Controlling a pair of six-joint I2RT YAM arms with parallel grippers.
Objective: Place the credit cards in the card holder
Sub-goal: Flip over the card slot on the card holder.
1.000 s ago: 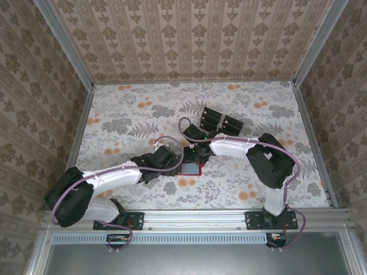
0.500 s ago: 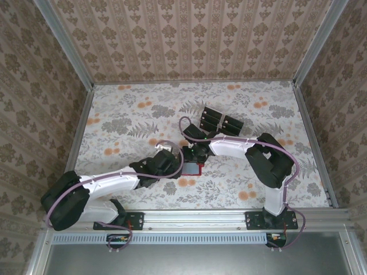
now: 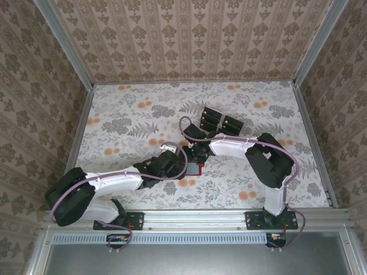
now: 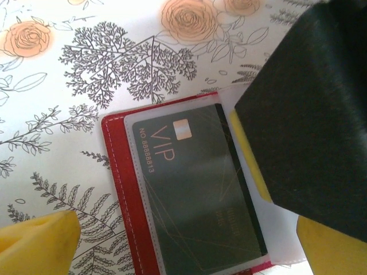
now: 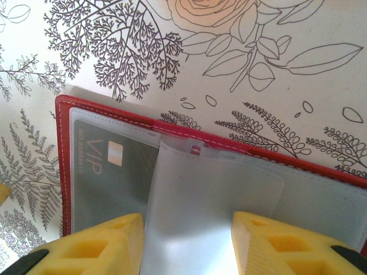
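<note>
Card holder (image 3: 194, 169) lies open and flat on the floral surface (image 3: 132, 114), mid-width and in the near half, with both arms converging on it. Left end effector (image 3: 176, 166) sits at its left side and right end effector (image 3: 195, 156) at its far side, the two nearly touching from above. In the left wrist view the left end effector (image 4: 186, 249) is fully released. Its yellow fingertips (image 4: 40, 246) stand wide apart at the lower corners with nothing between them, hovering over the card holder (image 4: 117, 172). One dark VIP card (image 4: 195, 195) is seated in the clear pocket (image 4: 143, 172) of the left panel, squared to the red edge. The black body of the right end effector (image 4: 309, 114) covers the right part of that view. In the right wrist view the right end effector (image 5: 189, 246) is partly closed. A clear sleeve flap (image 5: 200, 195) fills the gap between its yellow fingers (image 5: 86, 246), both flap edges meeting their inner faces. Cannot tell whether it is actually clamped or just framed. The same VIP card (image 5: 109, 177) shows under plastic just left of that flap, inside the card holder (image 5: 63, 160). The remaining credit cards (image 3: 221, 121) lie in a close cluster on the surface beyond the right arm's wrist, apart from the card holder.
</note>
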